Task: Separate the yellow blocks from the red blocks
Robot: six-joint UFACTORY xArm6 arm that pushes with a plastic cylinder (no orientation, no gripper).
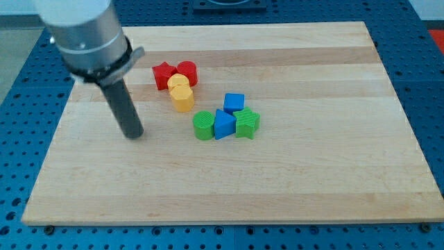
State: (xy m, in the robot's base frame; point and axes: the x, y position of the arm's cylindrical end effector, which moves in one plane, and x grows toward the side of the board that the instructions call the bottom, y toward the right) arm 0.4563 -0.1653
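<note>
On the board: a pale wooden board [291, 187] lies on a blue perforated table [10, 167]; we see eight small blocks on it.
Red blocks: a red star-like block [164, 73] and a red cylinder [187, 71] stand side by side, touching, toward the view's top.
Yellow blocks: a yellow cylinder [178, 84] touches both red ones from 6 o'clock; a yellow hexagonal block [183, 98] touches it, further at 6 o'clock.
Other blocks: at 4 o'clock from the yellow pair, apart from them, we see a cluster: a green cylinder [204, 126], a blue triangular block [224, 125], a green star-like block [247, 123] in a row, and a blue cube [234, 103] just above them.
In the way: nothing stands between our tip and the red and yellow group.
Our arm: the grey body enters from the view's top left corner; the dark rod comes down slightly tilted.
Our tip [134, 135]: it rests on the board at 8 o'clock from the yellow hexagonal block, well apart, touching no block.
Fingers: our arm has none, only the rod, so it grips nothing.
</note>
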